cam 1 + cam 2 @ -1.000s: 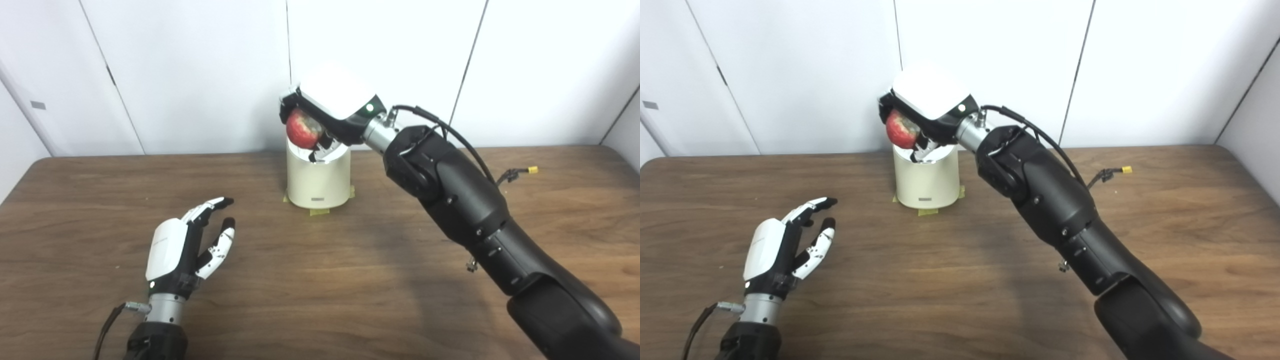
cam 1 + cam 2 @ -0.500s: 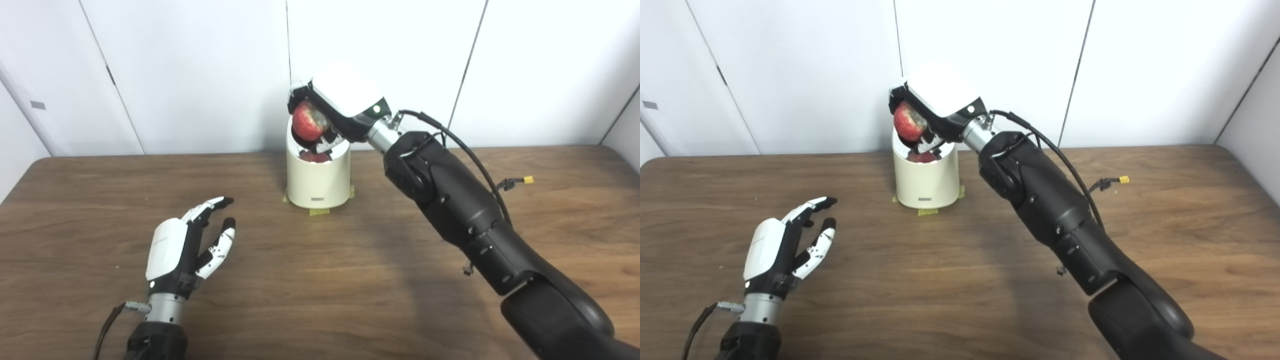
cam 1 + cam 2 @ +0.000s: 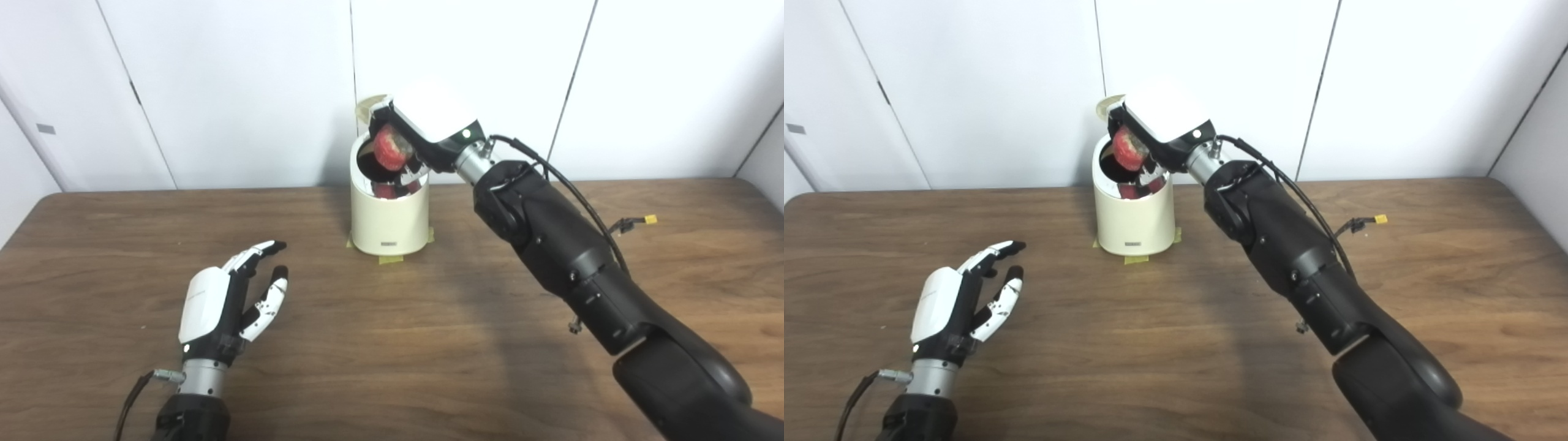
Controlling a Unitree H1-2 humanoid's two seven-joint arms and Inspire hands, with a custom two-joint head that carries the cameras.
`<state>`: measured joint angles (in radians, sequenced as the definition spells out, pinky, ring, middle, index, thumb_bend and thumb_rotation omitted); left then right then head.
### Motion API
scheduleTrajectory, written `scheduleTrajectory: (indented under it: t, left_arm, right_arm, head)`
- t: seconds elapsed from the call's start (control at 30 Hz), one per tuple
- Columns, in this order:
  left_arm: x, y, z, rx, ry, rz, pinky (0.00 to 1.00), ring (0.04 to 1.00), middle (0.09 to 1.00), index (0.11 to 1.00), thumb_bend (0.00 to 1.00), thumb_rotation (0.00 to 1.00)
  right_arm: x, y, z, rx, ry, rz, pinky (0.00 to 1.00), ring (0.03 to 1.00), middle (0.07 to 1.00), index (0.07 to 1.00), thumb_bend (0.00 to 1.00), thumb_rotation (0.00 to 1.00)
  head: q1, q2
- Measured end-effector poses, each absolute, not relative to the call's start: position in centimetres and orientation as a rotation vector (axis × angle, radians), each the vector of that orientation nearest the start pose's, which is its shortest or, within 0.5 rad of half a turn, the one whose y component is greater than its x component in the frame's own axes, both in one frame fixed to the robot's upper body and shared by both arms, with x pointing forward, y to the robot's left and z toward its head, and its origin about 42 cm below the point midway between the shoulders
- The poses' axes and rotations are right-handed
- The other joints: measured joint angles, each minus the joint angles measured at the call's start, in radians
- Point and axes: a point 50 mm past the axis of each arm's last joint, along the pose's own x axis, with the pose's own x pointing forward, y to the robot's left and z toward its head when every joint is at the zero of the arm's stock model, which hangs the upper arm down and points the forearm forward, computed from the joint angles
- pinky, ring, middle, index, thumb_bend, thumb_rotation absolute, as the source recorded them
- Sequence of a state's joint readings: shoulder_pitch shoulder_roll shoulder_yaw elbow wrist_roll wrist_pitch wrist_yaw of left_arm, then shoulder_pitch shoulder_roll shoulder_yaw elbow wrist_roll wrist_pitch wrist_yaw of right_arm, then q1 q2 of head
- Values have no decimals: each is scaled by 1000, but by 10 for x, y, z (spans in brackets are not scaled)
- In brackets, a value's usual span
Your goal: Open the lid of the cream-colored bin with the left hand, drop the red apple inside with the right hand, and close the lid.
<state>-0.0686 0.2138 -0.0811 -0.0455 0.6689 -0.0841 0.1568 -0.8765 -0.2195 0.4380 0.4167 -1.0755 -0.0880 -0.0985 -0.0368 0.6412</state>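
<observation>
The cream-colored bin (image 3: 388,217) stands at the back middle of the table, its lid (image 3: 367,108) tipped up behind the mouth. My right hand (image 3: 429,125) hovers over the open mouth, shut on the red apple (image 3: 392,147), which hangs just above the rim. A red reflection shows on the shiny inner wall below the apple. My left hand (image 3: 229,300) rests low over the table at the front left, open and holding nothing, far from the bin.
Yellow tape (image 3: 390,259) marks the bin's base. A loose cable with a yellow plug (image 3: 637,222) hangs off my right arm above the table. White wall panels stand close behind the bin. The brown table (image 3: 392,343) stretches wide in front.
My right hand has carried the apple rightward and back, from the bin's front left to directly over the mouth. The raised lid now shows behind it. The left hand has not moved.
</observation>
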Motion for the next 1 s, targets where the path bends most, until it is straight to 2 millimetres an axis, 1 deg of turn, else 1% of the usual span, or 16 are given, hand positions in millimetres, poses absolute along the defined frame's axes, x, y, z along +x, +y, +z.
scheduleTrajectory:
  t: [0.03,0.07,0.2,0.23,0.27,0.3,0.37,0.47,0.57,0.83,1.0]
  left_arm:
    - [304,251,139,860,-281,50,697,802,791,790,274,835]
    - [304,251,139,859,-282,50,697,801,791,790,272,833]
    - [304,251,139,859,-283,50,694,798,790,789,264,817]
    - [304,251,139,859,-283,50,696,798,790,789,264,816]
    - [304,251,139,859,-283,50,697,798,790,788,264,817]
    - [304,251,139,860,-284,50,698,798,790,788,264,817]
    - [304,251,139,860,-284,50,701,799,790,789,266,819]
    - [304,251,139,859,-286,49,698,799,788,788,266,816]
    - [303,251,140,859,-286,49,694,802,789,786,266,815]
    - [303,251,140,860,-286,49,703,805,794,794,270,824]
    - [303,251,140,860,-286,49,698,802,793,789,263,810]
  right_arm:
    - [490,-109,304,-1488,-767,175,418,514,596,465,511,60]
    - [490,-109,305,-1492,-760,175,436,536,615,477,518,99]
    - [488,-107,308,-1513,-726,176,467,575,662,488,523,127]
    - [488,-107,308,-1519,-719,177,465,573,673,538,744,65]
    - [487,-106,309,-1523,-712,176,464,572,679,570,881,26]
    - [487,-106,310,-1526,-708,177,459,569,691,595,932,16]
    - [486,-105,311,-1528,-706,174,456,569,705,621,977,9]
    - [486,-106,311,-1529,-705,175,460,580,720,636,998,31]
    - [486,-107,311,-1527,-706,175,470,595,723,642,993,47]
    - [485,-107,310,-1515,-719,176,471,590,712,638,989,53]
    - [485,-107,310,-1512,-722,175,460,576,709,637,984,55]
  head:
    - [0,0]
    - [0,0]
    - [2,2]
    - [2,3]
    - [2,3]
    - [2,3]
    - [3,3]
    - [3,3]
    - [2,3]
    - [2,5]
    - [2,5]
